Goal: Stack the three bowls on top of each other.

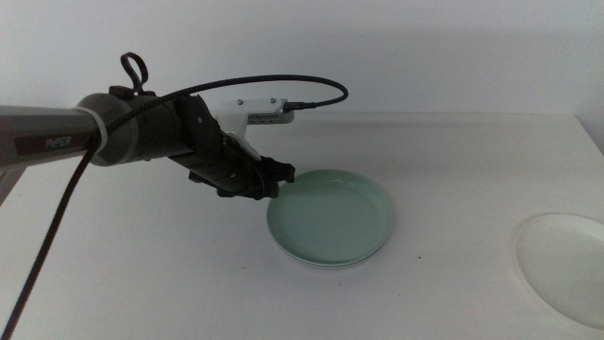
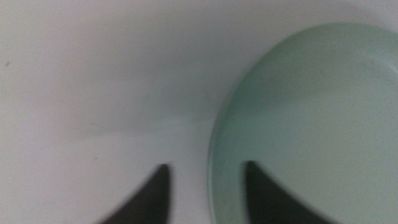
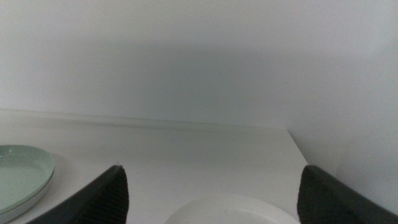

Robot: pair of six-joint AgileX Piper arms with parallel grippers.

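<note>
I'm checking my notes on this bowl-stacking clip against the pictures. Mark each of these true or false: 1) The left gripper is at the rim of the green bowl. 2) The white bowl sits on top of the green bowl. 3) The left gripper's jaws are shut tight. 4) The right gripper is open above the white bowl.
1) The left gripper is at the rim of the green bowl. True; one jaw is over the bowl, the other outside its rim.
2) False. The white bowl lies apart on the table, over at the right edge.
3) False. They are apart, straddling the rim.
4) The right gripper is open above the white bowl. True.
</note>
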